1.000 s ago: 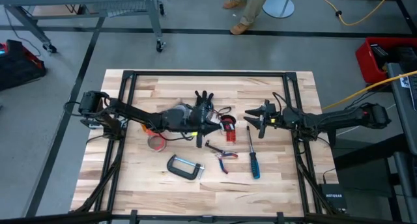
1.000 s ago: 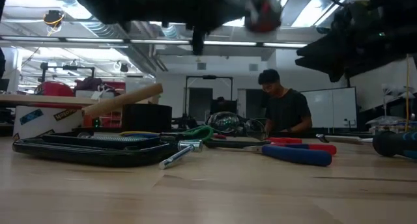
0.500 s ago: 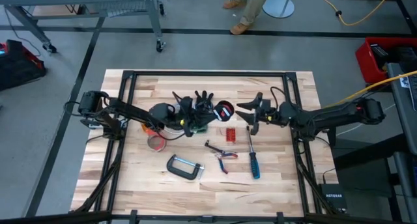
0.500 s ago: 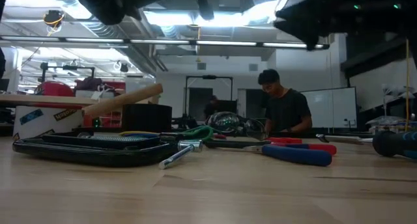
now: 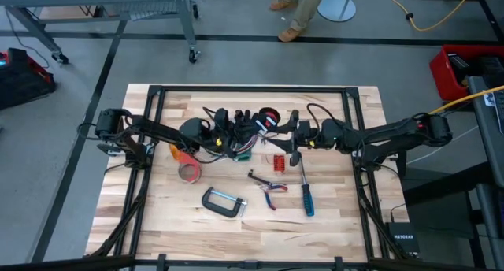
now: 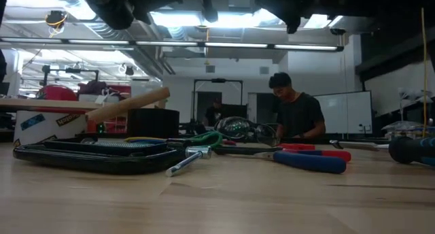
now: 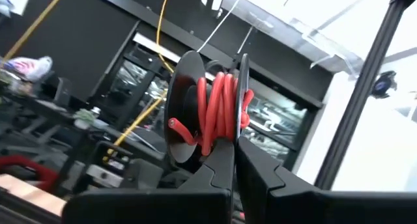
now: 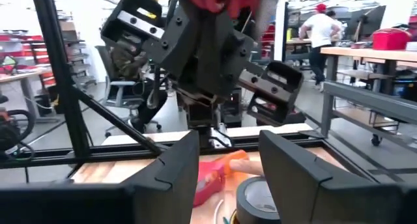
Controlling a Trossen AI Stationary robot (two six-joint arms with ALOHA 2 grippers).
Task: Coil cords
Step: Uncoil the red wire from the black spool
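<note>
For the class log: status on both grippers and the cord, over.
Left gripper shut on red cord spool, lifted above the table. Right gripper open, facing it, close. Screwdriver and pliers lie below.

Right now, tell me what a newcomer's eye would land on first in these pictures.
The left gripper, raised over the table's middle, has its fingers shut on a black spool of red cord. The right gripper, fingers open, faces it from close by. Below them on the wooden table lie a blue-handled screwdriver, pliers and a clamp.
</note>
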